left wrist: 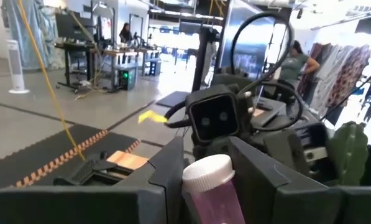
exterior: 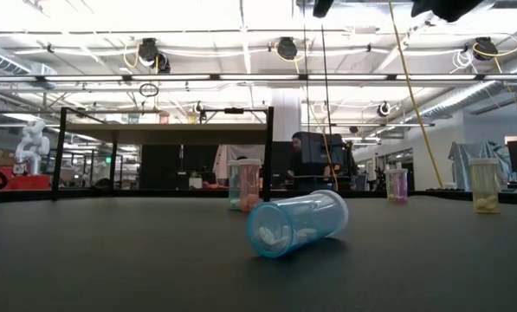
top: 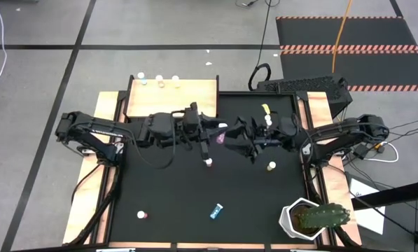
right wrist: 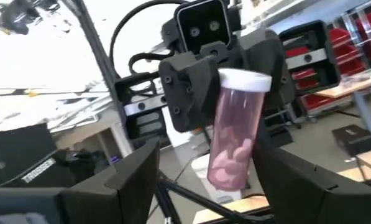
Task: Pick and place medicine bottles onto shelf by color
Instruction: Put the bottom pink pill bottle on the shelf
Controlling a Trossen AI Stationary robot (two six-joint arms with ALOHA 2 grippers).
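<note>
Mid-air: pink bottle between two claws

Now the two arms meet above the middle of the black worktop (top: 166, 196). The left claw (top: 207, 137) is clamped on a pink bottle (right wrist: 235, 134), its fingers (left wrist: 166, 171) pressing both sides of the body just under the white cap. The right claw (top: 226, 138) faces it with its jaws spread wide to either side of the bottle, not touching it.

At the far left stands the shelf (top: 172, 98), with three bottles in a row along its far edge (top: 159, 81). On the worktop a bottle stands just below the claws (top: 209, 162), a tan one to the right of it (top: 271, 166), another farther back on the right (top: 268, 120), a red one near the left corner (top: 143, 215), and a blue one lies on its side near the front (top: 216, 209). A potted cactus (top: 314, 218) sits at the near right corner.
</note>
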